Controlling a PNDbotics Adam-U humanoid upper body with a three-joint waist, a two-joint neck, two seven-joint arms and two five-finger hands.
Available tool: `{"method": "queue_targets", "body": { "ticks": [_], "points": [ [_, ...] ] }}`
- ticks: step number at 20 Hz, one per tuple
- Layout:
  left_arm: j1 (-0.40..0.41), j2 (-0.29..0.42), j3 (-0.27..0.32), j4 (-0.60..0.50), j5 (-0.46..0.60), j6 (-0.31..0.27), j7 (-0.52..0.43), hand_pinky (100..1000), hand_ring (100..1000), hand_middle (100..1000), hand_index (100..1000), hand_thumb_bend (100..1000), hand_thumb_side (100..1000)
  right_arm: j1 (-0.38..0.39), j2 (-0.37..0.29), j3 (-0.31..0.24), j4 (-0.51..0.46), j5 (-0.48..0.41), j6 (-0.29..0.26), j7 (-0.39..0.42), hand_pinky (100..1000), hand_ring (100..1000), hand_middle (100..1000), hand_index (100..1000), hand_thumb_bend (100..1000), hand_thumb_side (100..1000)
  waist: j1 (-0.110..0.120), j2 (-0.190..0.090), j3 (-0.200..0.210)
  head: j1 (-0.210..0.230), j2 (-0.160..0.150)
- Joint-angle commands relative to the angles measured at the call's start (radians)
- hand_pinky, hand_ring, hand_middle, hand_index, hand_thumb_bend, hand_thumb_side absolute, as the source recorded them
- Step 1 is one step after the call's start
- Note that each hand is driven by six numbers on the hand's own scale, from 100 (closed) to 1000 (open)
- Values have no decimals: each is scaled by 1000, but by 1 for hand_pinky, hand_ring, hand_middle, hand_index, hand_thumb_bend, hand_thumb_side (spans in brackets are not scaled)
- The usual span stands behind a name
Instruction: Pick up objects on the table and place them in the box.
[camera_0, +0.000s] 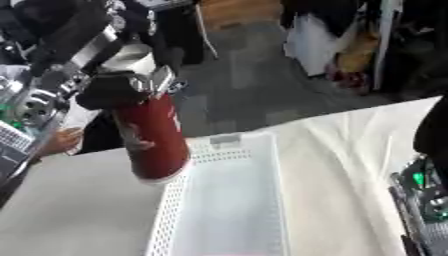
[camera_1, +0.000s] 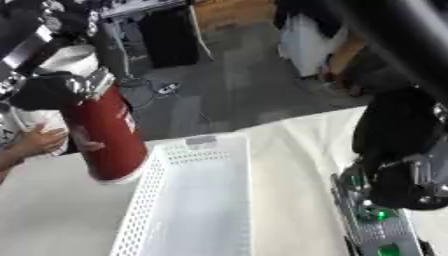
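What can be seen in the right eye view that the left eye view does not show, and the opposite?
Only the right eye view shows the right hand whole, black and bulky, above a green-lit board; its fingers cannot be made out. Only the left eye view shows silver equipment at the left edge. Both show the left hand curled round the top of a red cylinder, held beside the white perforated box, and a person's hand behind it.

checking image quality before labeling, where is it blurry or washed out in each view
Left eye view: soft throughout, the left hand on the red canister smeared, the white basket floor pale with its holes faint. Right eye view: equally soft, the right hand a dark blurred mass, the white tablecloth bright with little texture.
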Motion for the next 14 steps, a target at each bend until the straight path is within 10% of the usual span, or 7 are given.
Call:
{"method": "queue_targets", "body": {
  "ticks": [1,14],
  "points": [
    [-30,1,1,-16,22,1,-9,100,100,150,283,100,603,-14,2,4,-11,-5,-16,-10,248,354,371,455,100,1000,-6,-16,-2,1,6],
    [-9,-69,-11,63,-18,-108,49,100,100,159,286,100,648,-30,21,8,-11,-13,-23,-6,250,355,371,455,100,1000,-12,-3,-23,25,9]
  ]
}}
